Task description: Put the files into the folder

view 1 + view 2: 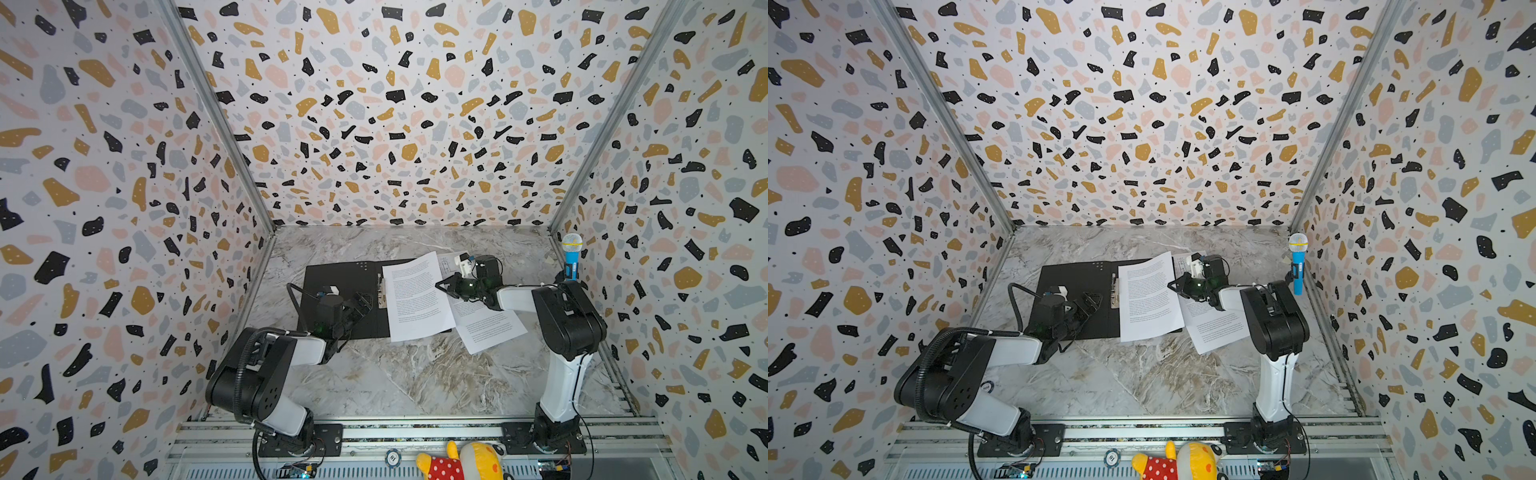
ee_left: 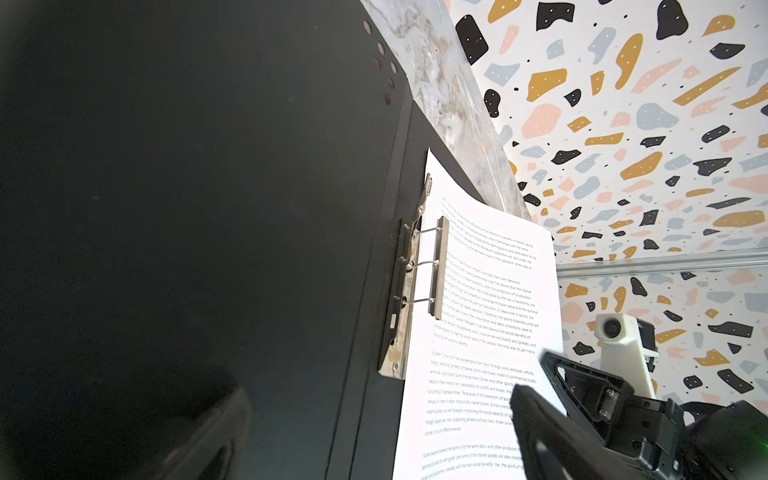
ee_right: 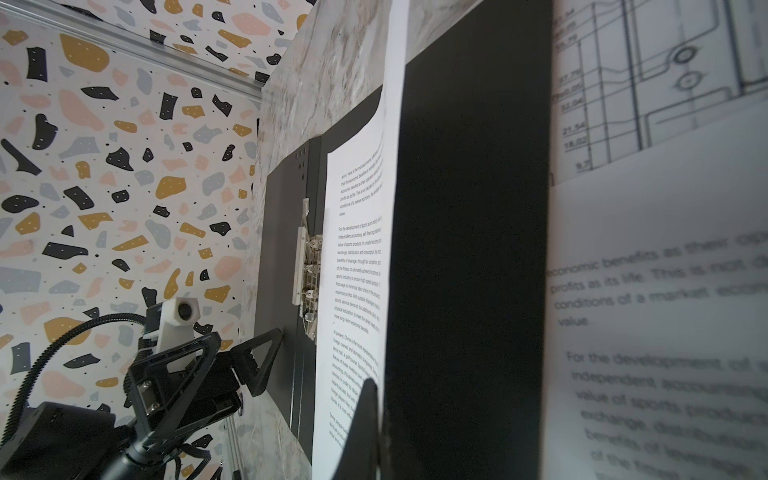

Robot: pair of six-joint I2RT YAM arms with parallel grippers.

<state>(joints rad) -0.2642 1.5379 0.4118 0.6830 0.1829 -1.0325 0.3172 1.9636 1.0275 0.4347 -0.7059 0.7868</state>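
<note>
The folder [image 1: 334, 272] under the left gripper [image 1: 360, 306] shows a black inside, matt and smooth; whether it is card or plastic I cannot tell. Its spine clip [image 2: 440, 266], just beside this gripper, is bright polished metal with thin wire loops. The printed sheet [image 1: 415, 299] at the tip of the right gripper [image 1: 441, 286] is thin white paper, matt, slightly curved at one edge. The second text sheet [image 1: 486, 328] and the drawing sheet [image 3: 665, 62] under the right gripper look like the same matt paper. Both grippers look like hard black plastic with a dull finish. The counter [image 1: 395, 374] near them is smooth, with a grey marble pattern and a soft sheen.
</note>
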